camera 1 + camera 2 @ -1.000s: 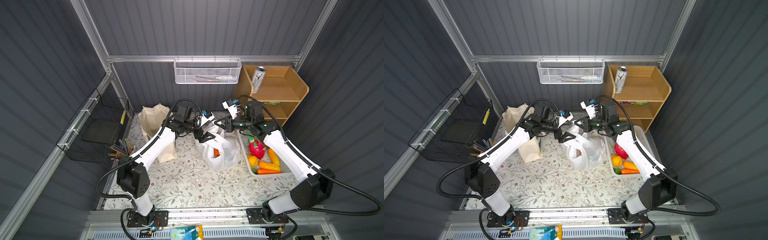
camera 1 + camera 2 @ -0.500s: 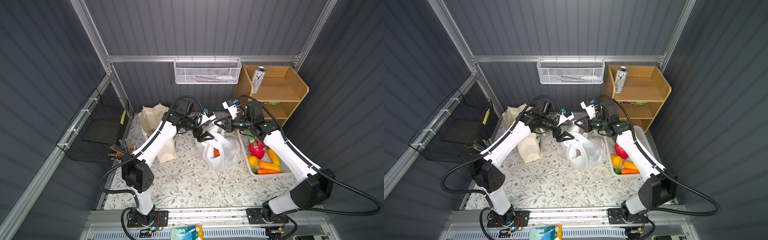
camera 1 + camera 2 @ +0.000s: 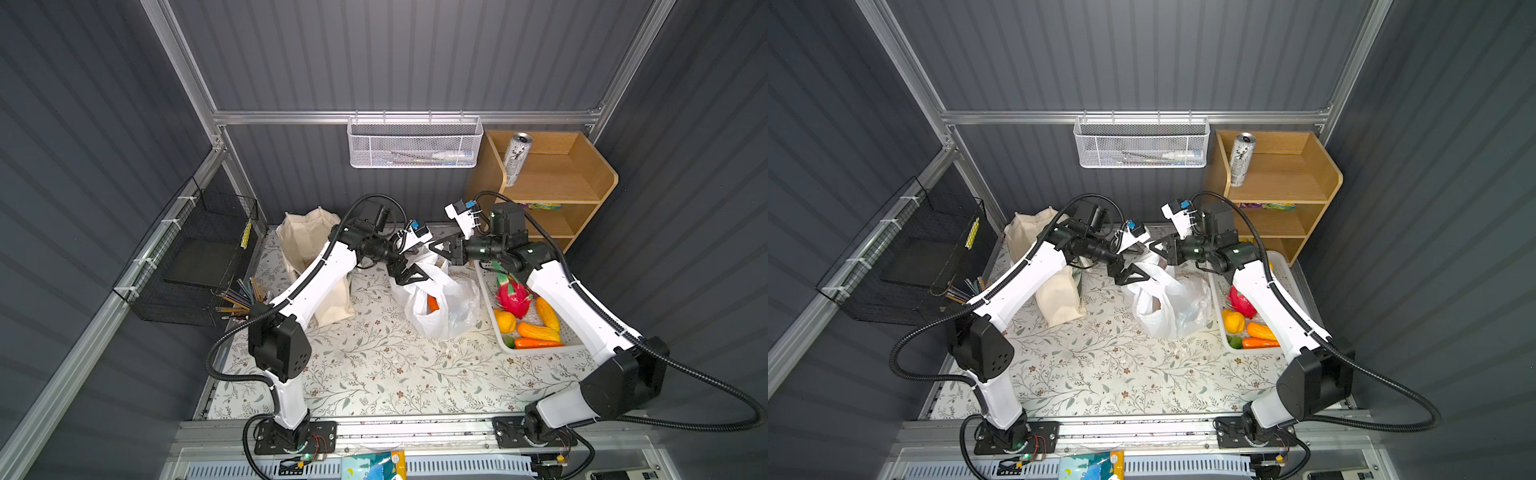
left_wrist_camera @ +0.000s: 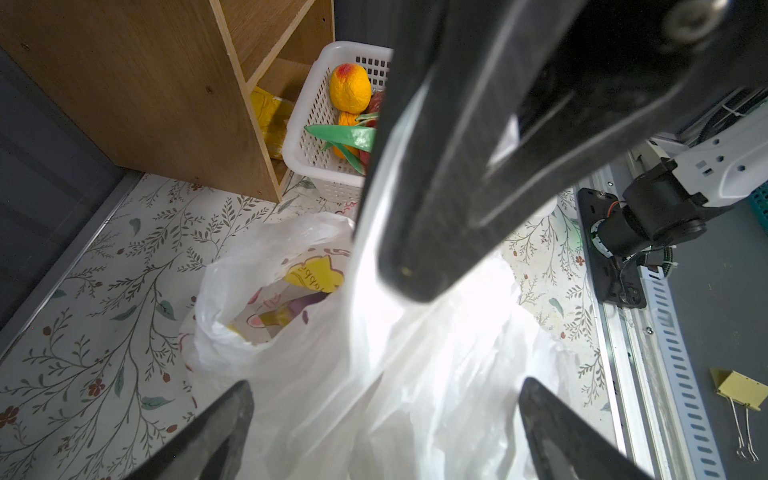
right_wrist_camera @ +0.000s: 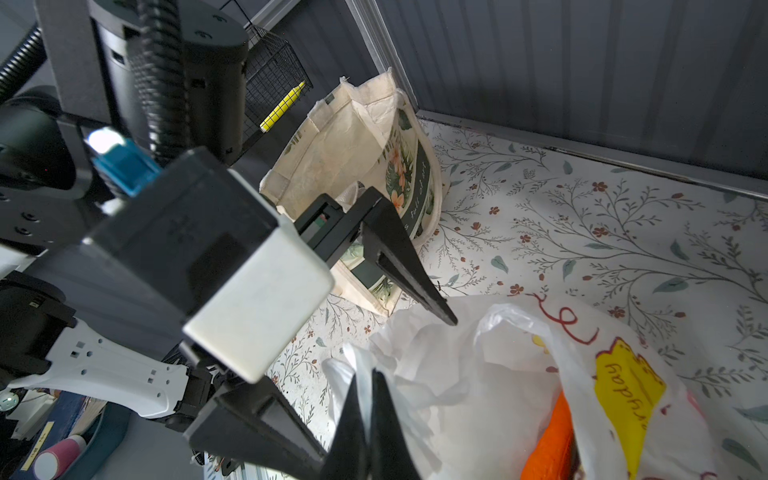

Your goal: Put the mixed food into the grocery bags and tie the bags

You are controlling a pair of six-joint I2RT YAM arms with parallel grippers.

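Left of centre in a top view, a cream canvas tote (image 3: pixel 309 253) slumps on the flowered mat (image 3: pixel 374 374). Beside it, the left claw (image 3: pixel 413 276) hangs spread wide, gripping nothing, over a thin, crinkled white plastic bag (image 3: pixel 446 309) that holds a smooth orange carrot (image 3: pixel 433 303). The right claw (image 3: pixel 436 248) pinches the bag's handle film tight. At right, a slotted white basket (image 3: pixel 540 350) holds a spiky pink dragon fruit (image 3: pixel 514 297) and yellow fruits (image 3: pixel 505 321).

one plastic bag (image 3: pixel 440 320), one canvas tote (image 3: pixel 307 245), one can (image 3: pixel 515 162), one basket (image 3: pixel 540 351)
plastic bag under both pairs of jaws, canvas tote behind the left jaws; basket behind the right jaws holds one dragon fruit (image 3: pixel 513 297), one carrot (image 3: pixel 536 343), several yellow-orange fruits (image 3: pixel 505 321).
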